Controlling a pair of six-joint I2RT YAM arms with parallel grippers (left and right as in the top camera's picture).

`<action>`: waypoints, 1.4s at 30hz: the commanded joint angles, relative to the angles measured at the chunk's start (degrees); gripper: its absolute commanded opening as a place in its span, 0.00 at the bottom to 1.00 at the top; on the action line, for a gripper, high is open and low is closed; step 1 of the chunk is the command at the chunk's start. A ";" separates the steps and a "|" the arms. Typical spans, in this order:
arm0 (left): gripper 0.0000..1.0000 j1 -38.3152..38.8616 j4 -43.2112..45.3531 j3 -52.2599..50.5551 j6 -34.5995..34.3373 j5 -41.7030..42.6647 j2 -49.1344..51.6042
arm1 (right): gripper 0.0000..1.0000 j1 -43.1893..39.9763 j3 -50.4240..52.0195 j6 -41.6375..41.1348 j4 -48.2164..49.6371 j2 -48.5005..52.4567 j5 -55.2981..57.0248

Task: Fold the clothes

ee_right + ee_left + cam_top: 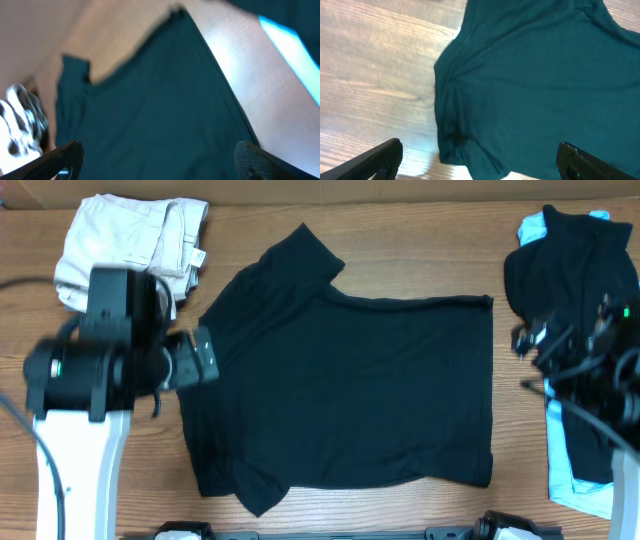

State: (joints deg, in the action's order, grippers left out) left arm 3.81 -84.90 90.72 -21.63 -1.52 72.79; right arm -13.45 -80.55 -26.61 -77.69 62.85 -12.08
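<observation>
Black T-shirt (350, 390) lies flat mid-frame, looks ready for folding, with left gripper (480, 162) and right gripper (157, 162) both spread wide near its ends, holding nothing.

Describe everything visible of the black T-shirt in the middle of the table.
The black T-shirt is plain, short-sleeved, of thin soft fabric. It lies spread flat on the wooden table, sideways: neck and sleeves toward the robot's left, hem toward its right. The open left tool hangs over its sleeve end, gripping nothing.
</observation>
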 commanded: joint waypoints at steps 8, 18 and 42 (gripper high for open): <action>0.98 8.72 7.54 -34.51 -17.20 11.43 -19.43 | 1.00 0.22 6.27 0.00 -5.79 -6.56 1.49; 0.95 10.10 15.72 -50.03 -29.09 9.22 -19.54 | 1.00 0.22 13.66 -0.13 0.04 -6.47 1.29; 0.72 10.08 25.86 -59.87 -37.53 7.37 -8.52 | 1.00 0.22 20.61 -0.09 6.60 -4.87 1.51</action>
State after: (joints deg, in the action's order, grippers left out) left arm 13.54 -59.13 31.29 -58.39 6.81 61.43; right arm -13.45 -60.25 -26.76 -71.55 57.67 -11.14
